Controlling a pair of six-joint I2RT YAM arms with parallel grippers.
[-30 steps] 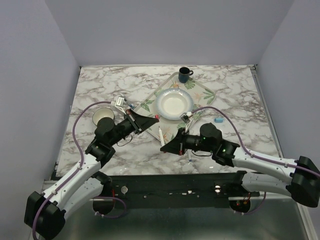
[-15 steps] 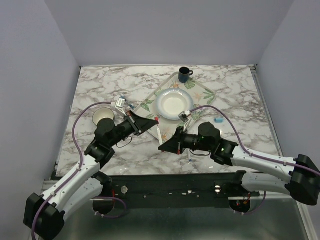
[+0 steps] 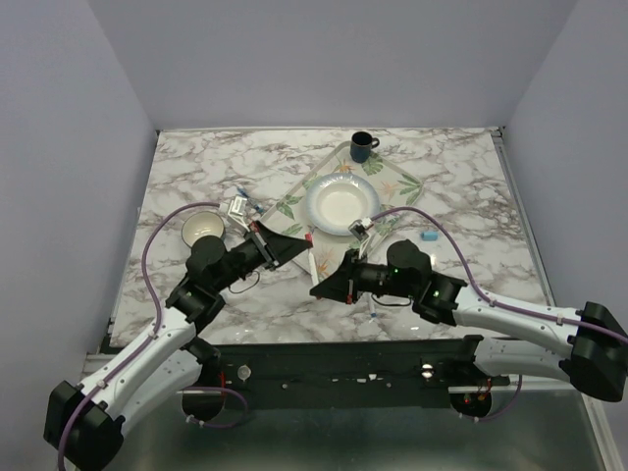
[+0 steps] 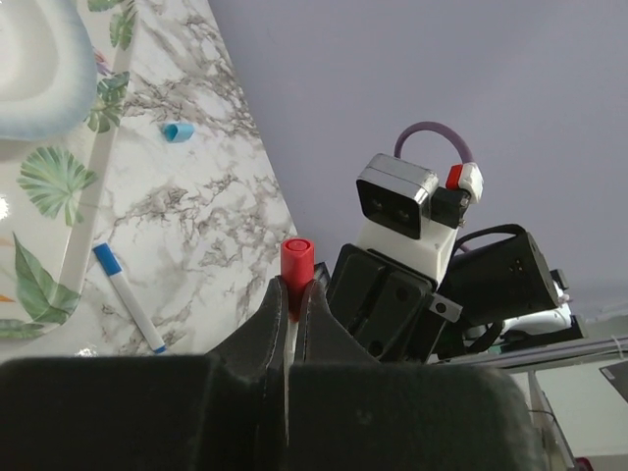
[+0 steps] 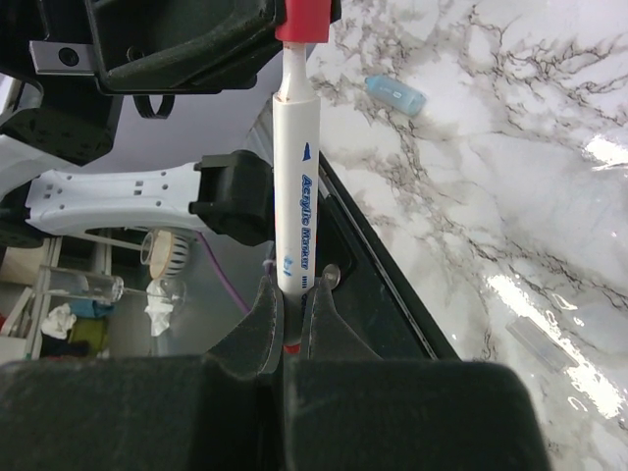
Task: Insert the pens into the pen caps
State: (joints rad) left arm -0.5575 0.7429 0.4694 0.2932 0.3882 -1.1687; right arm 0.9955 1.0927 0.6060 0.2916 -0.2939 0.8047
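My right gripper (image 5: 291, 294) is shut on the rear end of a white pen with a red tip (image 5: 296, 177). The pen's front end meets a red pen cap (image 5: 304, 20). That red pen cap (image 4: 296, 260) sits upright between the fingers of my left gripper (image 4: 294, 287), which is shut on it. From above, the left gripper (image 3: 306, 238) and right gripper (image 3: 316, 287) face each other over the table's middle, with the pen (image 3: 314, 263) spanning the gap. A white pen with a blue tip (image 4: 128, 297) lies on the marble. A light-blue pen cap (image 3: 429, 235) lies to the right.
A leaf-patterned tray (image 3: 402, 184) holds a white plate (image 3: 316, 211) and a dark mug (image 3: 362, 146) at the back. A pale bowl (image 3: 203, 229) stands left of my left arm. The table's black front edge runs just below the right gripper.
The left gripper has slid a little toward the right gripper, and the right gripper has edged left. Both grips have held.
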